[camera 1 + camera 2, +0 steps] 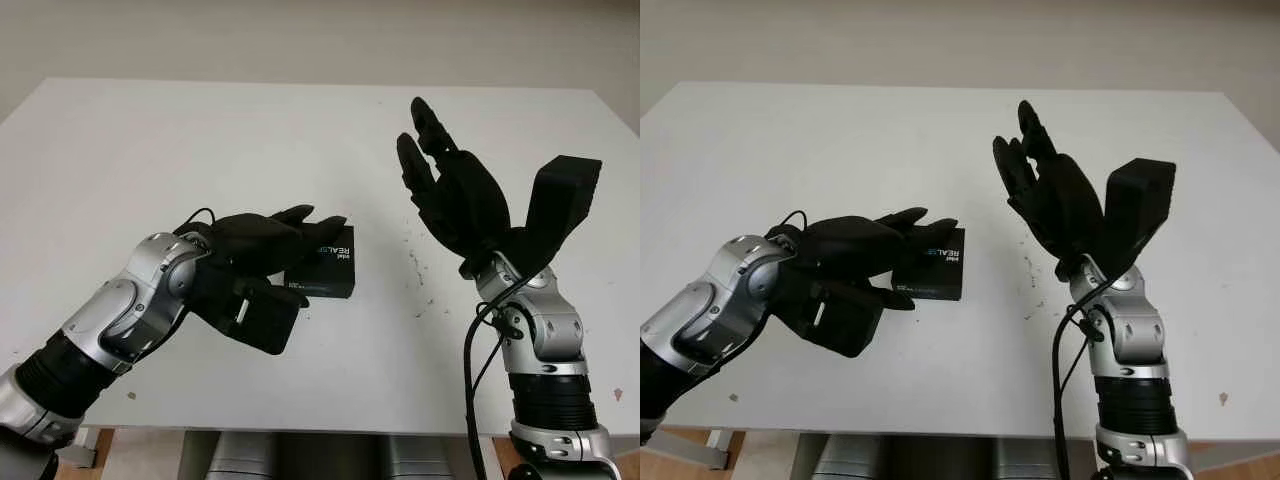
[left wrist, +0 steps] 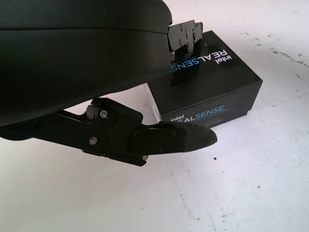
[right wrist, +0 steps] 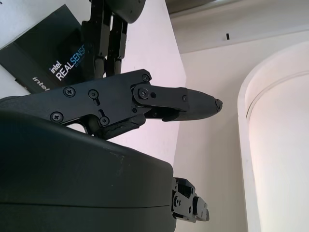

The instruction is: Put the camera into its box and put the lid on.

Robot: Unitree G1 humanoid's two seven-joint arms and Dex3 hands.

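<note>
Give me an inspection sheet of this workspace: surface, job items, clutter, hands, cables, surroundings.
Surface: white table, with small dark specks near the middle.
Job's things: black Intel RealSense box, closed with its lid on, lying flat on the table; no camera seen outside it.
Clutter: nothing seen.
Hands: left hand at the box, fingers reaching over its top and thumb against its side; whether it grips cannot be told. Right hand open, raised above the table to the right of the box.
Cables: black cable running down the right forearm.
Surroundings: plain pale wall behind the table.
</note>
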